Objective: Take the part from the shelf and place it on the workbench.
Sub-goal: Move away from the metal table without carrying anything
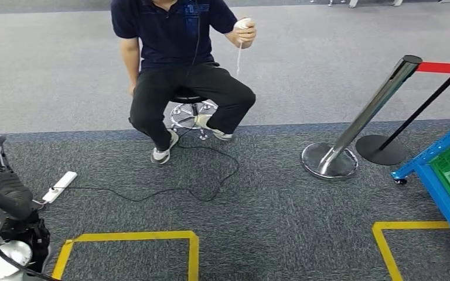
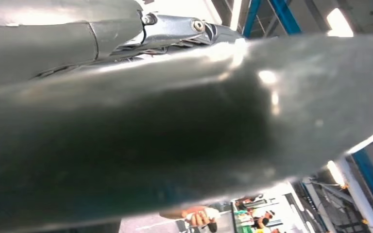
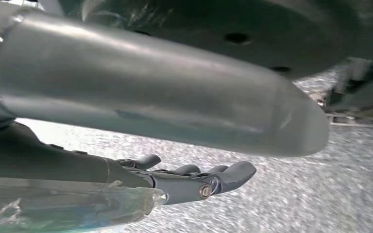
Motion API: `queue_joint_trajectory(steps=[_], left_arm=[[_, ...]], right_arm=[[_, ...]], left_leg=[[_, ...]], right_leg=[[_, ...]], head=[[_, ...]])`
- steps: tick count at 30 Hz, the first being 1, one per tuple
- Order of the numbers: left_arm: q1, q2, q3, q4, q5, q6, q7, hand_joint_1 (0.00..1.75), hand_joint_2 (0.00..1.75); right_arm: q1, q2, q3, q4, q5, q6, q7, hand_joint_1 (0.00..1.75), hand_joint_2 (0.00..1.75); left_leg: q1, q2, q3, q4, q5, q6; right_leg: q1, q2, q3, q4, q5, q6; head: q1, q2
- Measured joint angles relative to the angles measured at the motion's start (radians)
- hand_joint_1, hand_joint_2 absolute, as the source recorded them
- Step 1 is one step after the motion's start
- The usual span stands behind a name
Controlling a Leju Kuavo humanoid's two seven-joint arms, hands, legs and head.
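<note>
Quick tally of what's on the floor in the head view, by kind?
Yellow tape floor outlines: 2
Barrier posts with round bases: 2 (chrome, black)
White power strip: 1
Chrome-based wheeled stool: 1
Total: 6

A person [image 1: 176,64] sits ahead; a stanchion [image 1: 351,129] stands right, perhaps just before the shelf [image 1: 445,170].

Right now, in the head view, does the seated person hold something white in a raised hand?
Yes. The person on the stool holds a small white object in a raised hand, with a white cord hanging below it.
</note>
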Motion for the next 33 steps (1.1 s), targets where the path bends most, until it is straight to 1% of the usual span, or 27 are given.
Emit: queue_joint_trajectory(steps=[1, 3, 5, 6, 8, 9, 10, 11, 12, 13, 14, 15, 16, 17, 19, 20, 21, 22, 24, 25, 26, 27, 29, 30, 31, 32, 33], left_arm=[[0.0, 0.0, 0.0, 0.0, 0.0, 0.0, 0.0, 0.0, 0.0], [0.0, 0.0, 0.0, 0.0, 0.0, 0.001, 0.0, 0.0, 0.0], [-0.001, 0.0, -0.001, 0.0, 0.0, 0.001, 0.0, 0.0, 0.0], [-0.001, 0.0, -0.001, 0.0, 0.0, 0.001, 0.0, 0.0, 0.0], [0.0, 0.0, -0.001, -0.001, 0.0, 0.001, 0.0, 0.0, 0.0], [0.001, 0.0, -0.001, 0.0, 0.0, 0.001, 0.0, 0.0, 0.0], [0.002, 0.0, -0.001, 0.0, 0.0, 0.001, 0.0, 0.0, 0.0], [0.002, 0.0, -0.001, 0.0, 0.0, 0.001, 0.0, 0.0, 0.0], [0.002, 0.0, -0.001, 0.0, 0.0, 0.001, 0.0, 0.0, 0.0], [0.002, 0.0, -0.001, -0.001, 0.0, 0.001, 0.0, 0.0, 0.0], [0.002, 0.0, -0.001, -0.001, 0.0, 0.001, 0.0, 0.0, 0.0], [0.002, 0.0, -0.001, 0.0, 0.0, 0.001, 0.0, 0.0, 0.0], [0.002, 0.0, -0.001, 0.0, 0.0, 0.001, 0.0, 0.0, 0.0], [0.002, 0.0, -0.001, 0.0, 0.0, 0.001, 0.0, 0.0, 0.0], [0.002, 0.0, 0.0, -0.001, 0.0, 0.002, 0.0, 0.0, 0.0], [0.001, 0.0, 0.0, -0.001, 0.0, 0.002, 0.0, 0.0, 0.0], [0.001, 0.0, 0.0, -0.002, 0.0, 0.002, 0.0, 0.0, 0.0], [0.001, 0.0, 0.0, -0.002, 0.0, 0.003, 0.0, 0.0, 0.0], [0.001, 0.0, 0.0, -0.002, 0.0, 0.004, 0.0, 0.0, 0.0], [0.002, -0.001, 0.0, -0.002, 0.0, 0.004, 0.0, 0.0, 0.0], [0.002, -0.001, 0.0, -0.002, 0.0, 0.004, 0.0, 0.0, 0.0], [0.002, -0.001, 0.0, -0.002, 0.0, 0.004, 0.0, 0.0, 0.0], [0.002, -0.001, 0.0, -0.002, 0.0, 0.004, 0.0, 0.0, 0.0], [0.002, -0.001, 0.0, -0.002, 0.0, 0.004, 0.0, 0.0, 0.0], [0.002, -0.001, 0.0, -0.002, 0.0, 0.004, 0.0, 0.0, 0.0], [0.002, -0.001, 0.0, -0.003, 0.001, 0.005, 0.0, 0.0, 0.0], [0.002, -0.001, 0.0, -0.003, 0.002, 0.005, 0.001, 0.0, 0.0]], right_arm=[[-0.001, 0.002, 0.0, 0.0, 0.0, 0.0, 0.0, 0.0, 0.0], [-0.001, 0.003, 0.001, 0.001, 0.0, 0.0, 0.0, 0.0, 0.0], [0.001, 0.003, 0.002, 0.002, 0.0, 0.0, 0.0, 0.0, 0.0], [0.002, 0.003, 0.002, 0.002, 0.0, -0.001, 0.0, 0.0, 0.0], [0.001, 0.003, 0.002, 0.003, 0.0, -0.001, 0.0, 0.0, 0.0], [0.001, 0.003, 0.002, 0.003, 0.0, -0.001, 0.0, 0.0, 0.0], [0.001, 0.003, 0.002, 0.004, 0.0, 0.0, 0.0, 0.0, 0.0], [0.002, 0.003, 0.003, 0.004, 0.0, 0.0, 0.0, 0.0, 0.0], [0.002, 0.003, 0.003, 0.004, 0.0, -0.001, 0.0, 0.0, 0.0], [0.002, 0.003, 0.003, 0.004, 0.0, -0.001, 0.0, 0.0, 0.0], [0.002, 0.003, 0.003, 0.005, 0.0, -0.001, 0.0, 0.0, 0.0], [0.001, 0.003, 0.003, 0.005, 0.0, -0.001, 0.0, 0.0, 0.0], [0.001, 0.003, 0.003, 0.005, 0.0, -0.001, 0.0, 0.0, 0.0], [0.001, 0.003, 0.003, 0.005, 0.0, -0.001, 0.0, 0.0, 0.0], [0.001, 0.003, 0.003, 0.005, 0.0, 0.0, 0.0, 0.0, 0.0], [0.001, 0.003, 0.004, 0.005, 0.0, -0.001, 0.0, 0.0, 0.0], [0.0, 0.003, 0.004, 0.005, 0.0, -0.001, -0.001, 0.0, 0.0], [0.0, 0.003, 0.005, 0.005, 0.0, -0.001, -0.001, 0.0, 0.0], [0.0, 0.003, 0.005, 0.006, 0.0, -0.001, -0.002, 0.0, 0.0], [0.001, 0.003, 0.006, 0.006, 0.0, -0.001, -0.002, 0.0, 0.0], [0.003, 0.003, 0.006, 0.006, 0.0, 0.0, -0.002, 0.0, 0.0], [0.004, 0.003, 0.006, 0.006, 0.0, 0.0, -0.002, 0.0, 0.0], [0.003, 0.003, 0.006, 0.007, 0.0, 0.0, -0.002, 0.0, 0.0], [0.002, 0.003, 0.007, 0.008, 0.0, 0.0, -0.002, 0.0, 0.0], [0.001, 0.003, 0.007, 0.009, 0.0, -0.001, -0.003, 0.0, 0.0], [0.001, 0.003, 0.007, 0.009, 0.0, -0.001, -0.003, 0.0, 0.0], [0.0, 0.003, 0.007, 0.01, 0.0, -0.001, -0.004, 0.0, 0.0]], left_leg=[[-0.002, 0.0, 0.0, 0.002, -0.003, -0.005], [-0.002, 0.0, 0.0, 0.002, -0.006, -0.013], [0.002, 0.0, -0.009, 0.026, -0.024, -0.022], [0.003, 0.0, -0.029, 0.066, -0.046, -0.025], [0.003, 0.0, -0.1, 0.199, -0.101, -0.028], [0.003, 0.0, -0.14, 0.263, -0.119, -0.027], [0.003, 0.0, -0.168, 0.301, -0.119, -0.026], [0.003, 0.0, -0.178, 0.3, -0.097, -0.024], [0.003, 0.0, -0.169, 0.262, -0.059, -0.021], [0.003, 0.0, -0.145, 0.2, -0.013, -0.018], [0.003, 0.0, -0.118, 0.133, 0.022, -0.016], [0.002, 0.0, -0.096, 0.08, 0.041, -0.014], [0.001, 0.0, -0.083, 0.048, 0.046, -0.012], [-0.001, -0.001, -0.078, 0.034, 0.041, -0.009], [-0.002, -0.002, -0.072, 0.027, 0.037, 0.001], [-0.001, -0.002, -0.067, 0.024, 0.035, 0.007], [0.0, -0.002, -0.061, 0.021, 0.033, 0.013], [0.001, -0.001, -0.055, 0.021, 0.03, 0.018], [-0.002, 0.0, -0.049, 0.021, 0.023, 0.025], [-0.003, 0.0, -0.045, 0.021, 0.019, 0.027], [-0.004, -0.001, -0.04, 0.021, 0.015, 0.028], [-0.005, -0.002, -0.034, 0.021, 0.011, 0.028], [-0.007, -0.003, -0.019, 0.021, -0.001, 0.023], [-0.009, -0.004, -0.013, 0.022, -0.007, 0.019], [-0.01, -0.004, -0.01, 0.023, -0.011, 0.014], [-0.011, -0.004, -0.008, 0.021, -0.012, 0.009], [-0.011, -0.005, -0.008, 0.021, -0.012, 0.009]], right_leg=[[0.001, 0.001, 0.011, -0.018, -0.003, -0.007], [0.005, 0.005, 0.012, -0.017, -0.01, -0.03], [0.007, 0.005, 0.015, -0.017, -0.014, -0.046], [0.007, 0.005, 0.018, -0.019, -0.015, -0.053], [0.009, 0.005, 0.021, -0.019, -0.02, -0.062], [0.011, 0.005, 0.023, -0.019, -0.023, -0.065], [0.012, 0.005, 0.026, -0.019, -0.026, -0.067], [0.013, 0.006, 0.031, -0.019, -0.029, -0.068], [0.013, 0.008, 0.037, -0.019, -0.033, -0.067], [0.013, 0.009, 0.043, -0.019, -0.037, -0.064], [0.015, 0.011, 0.048, -0.018, -0.042, -0.061], [0.017, 0.012, 0.05, -0.016, -0.046, -0.056], [0.019, 0.013, 0.05, -0.016, -0.049, -0.05], [0.019, 0.014, 0.049, -0.017, -0.052, -0.045], [0.016, 0.012, 0.051, -0.02, -0.057, -0.033], [0.014, 0.01, 0.048, -0.009, -0.066, -0.027], [0.014, 0.007, 0.035, 0.023, -0.083, -0.023], [0.014, 0.005, 0.008, 0.075, -0.106, -0.02], [0.014, 0.003, -0.072, 0.212, -0.155, -0.017], [0.014, 0.003, -0.102, 0.254, -0.16, -0.017], [0.014, 0.003, -0.116, 0.263, -0.145, -0.018], [0.015, 0.003, -0.109, 0.231, -0.113, -0.02], [0.017, 0.002, -0.053, 0.097, -0.035, -0.027], [0.019, 0.002, -0.024, 0.039, -0.012, -0.032], [0.021, 0.002, -0.004, 0.0, -0.001, -0.036], [0.022, 0.002, 0.005, -0.015, -0.002, -0.04], [0.022, 0.003, 0.007, -0.019, 0.0, -0.04]], head=[[-0.002, 0.0], [-0.006, 0.0], [-0.011, 0.0], [-0.013, 0.0], [-0.018, 0.0], [-0.018, 0.0], [-0.018, 0.0], [-0.018, 0.0], [-0.018, 0.0], [-0.018, 0.0], [-0.019, 0.0], [-0.019, 0.0], [-0.018, 0.0], [-0.018, 0.0], [-0.018, 0.0], [-0.016, 0.0], [-0.014, 0.0], [-0.013, 0.0], [-0.01, 0.0], [-0.01, 0.0], [-0.01, 0.0], [-0.01, 0.0], [-0.01, 0.0], [-0.01, 0.0], [-0.011, 0.0], [-0.012, 0.0], [-0.013, 0.0]])
